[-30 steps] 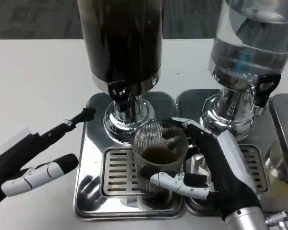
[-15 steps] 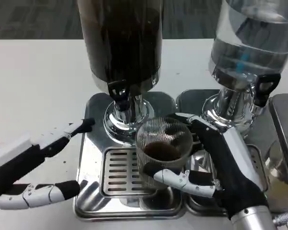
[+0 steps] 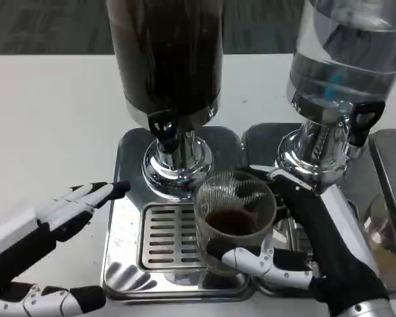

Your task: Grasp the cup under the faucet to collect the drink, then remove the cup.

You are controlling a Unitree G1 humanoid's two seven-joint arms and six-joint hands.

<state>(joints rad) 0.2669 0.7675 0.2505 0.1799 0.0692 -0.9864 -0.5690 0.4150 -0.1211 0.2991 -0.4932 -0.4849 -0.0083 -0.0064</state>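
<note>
One cup (image 3: 235,221), ribbed and clear with a shallow pool of dark drink in its bottom, is the thing that has moved: over the last second it has slid away from the dark dispenser's faucet (image 3: 164,127), to the right and toward the robot. It now sits well off the spout, over the seam between the slotted grate (image 3: 166,236) below the faucet and the neighbouring tray (image 3: 264,142) under the clear water dispenser (image 3: 340,72).

Carrying it is the right hand (image 3: 303,241), wrapped around the cup with the thumb across the near wall and the other fingers behind the far side; the grip looks firm and the cup upright.

On the faucet's other side, the left hand (image 3: 66,211) has drawn back from the tap toward the robot and lies slack over the table's edge (image 3: 46,132) beside the drip tray, fingers apart, holding nothing.

Taken together, this reads as collection finished and removal under way: the tap is released and the cup is leaving. What remains, I judge, is to bring the cup clear of the trays without tipping it.
</note>
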